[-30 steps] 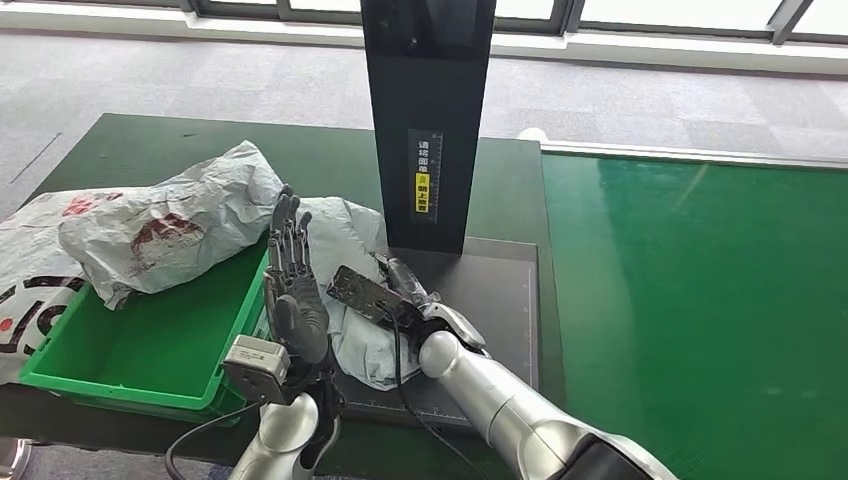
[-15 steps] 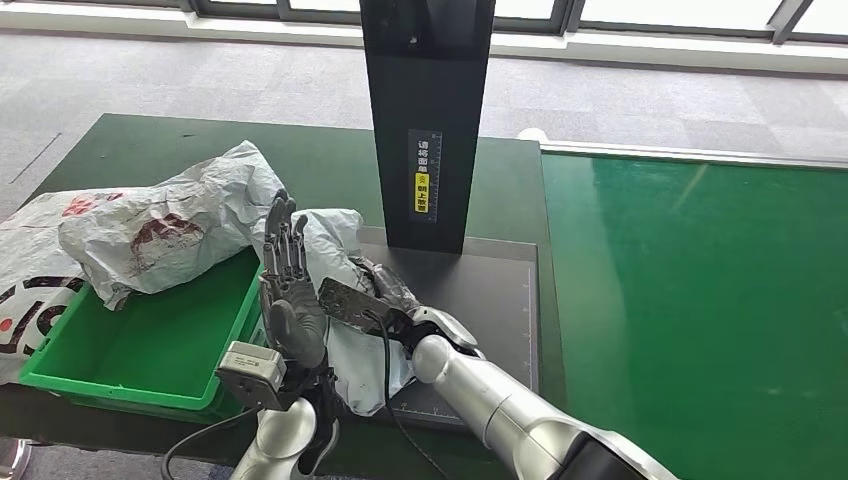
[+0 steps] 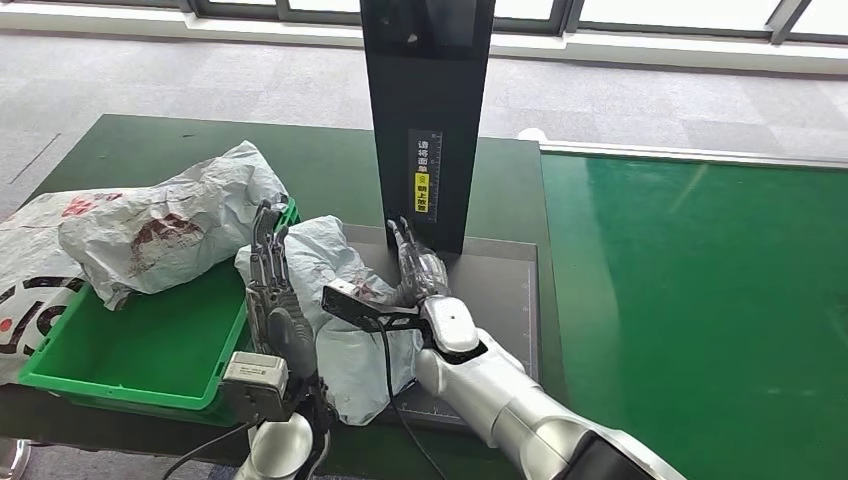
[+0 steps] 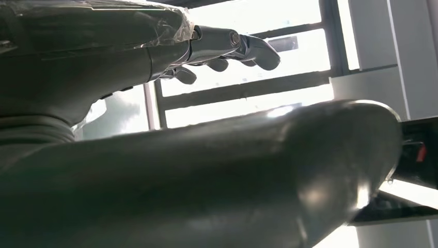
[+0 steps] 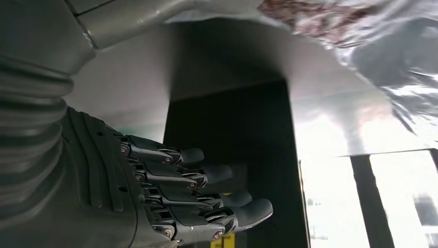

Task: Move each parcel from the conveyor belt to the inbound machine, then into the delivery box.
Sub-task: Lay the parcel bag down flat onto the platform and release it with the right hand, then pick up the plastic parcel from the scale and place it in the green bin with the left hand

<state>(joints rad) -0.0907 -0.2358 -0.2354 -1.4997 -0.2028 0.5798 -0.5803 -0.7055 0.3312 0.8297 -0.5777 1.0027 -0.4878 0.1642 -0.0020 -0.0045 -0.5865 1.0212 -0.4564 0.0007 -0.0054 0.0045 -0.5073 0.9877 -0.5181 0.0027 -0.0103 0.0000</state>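
Note:
A crumpled grey parcel [image 3: 335, 300] with a dark red print stands tilted between my two hands, over the left edge of the inbound machine's dark plate [image 3: 495, 290] and beside the green delivery box [image 3: 130, 350]. My left hand [image 3: 270, 290] has straight upright fingers and lies flat against the parcel's box side. My right hand [image 3: 420, 275] has straight fingers pointing at the black column [image 3: 428, 120] and presses the parcel's other side. In the right wrist view the fingers [image 5: 206, 191] are close together with nothing between them, and the parcel [image 5: 372, 41] lies beside the hand.
A larger grey-white parcel [image 3: 170, 225] with a red print lies across the box's far rim. Another printed bag [image 3: 25, 280] hangs off the left side. The green conveyor belt [image 3: 700, 300] runs along the right.
The grey parcel has shifted left off the plate toward the box and tipped more upright. My right hand followed it and turned its fingers upward; my left hand drew slightly left.

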